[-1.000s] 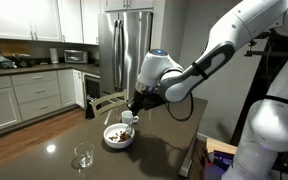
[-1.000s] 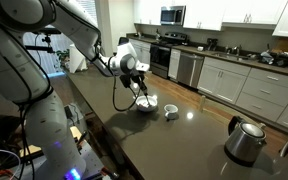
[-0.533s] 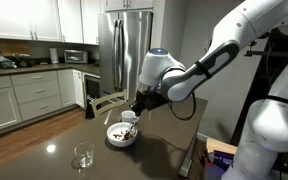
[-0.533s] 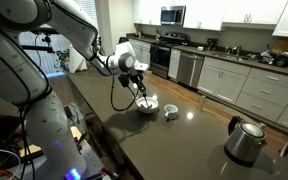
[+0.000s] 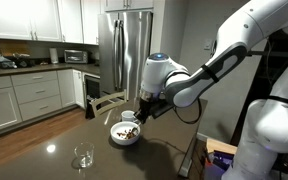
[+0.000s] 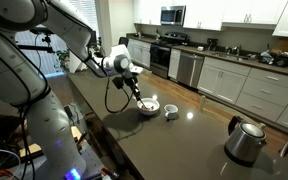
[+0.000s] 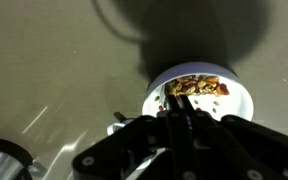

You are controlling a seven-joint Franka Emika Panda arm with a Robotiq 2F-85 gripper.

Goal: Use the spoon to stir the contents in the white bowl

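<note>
White bowl [image 7: 236,100] w/ contents [image 7: 196,85] right under end effector [image 7: 182,108].

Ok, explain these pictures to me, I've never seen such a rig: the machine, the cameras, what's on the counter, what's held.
It is a white robot arm ending in a gripper, reaching over a dark kitchen counter. Two pictures come from cameras standing in the room; the third comes from a camera on the wrist, looking down past the gripper. On the counter: the white bowl holding the contents, brown chunky bits; a small white cup beside it; a clear glass; a metal kettle. The gripper is shut on what looks like a thin spoon, its tip in the bowl.
</note>
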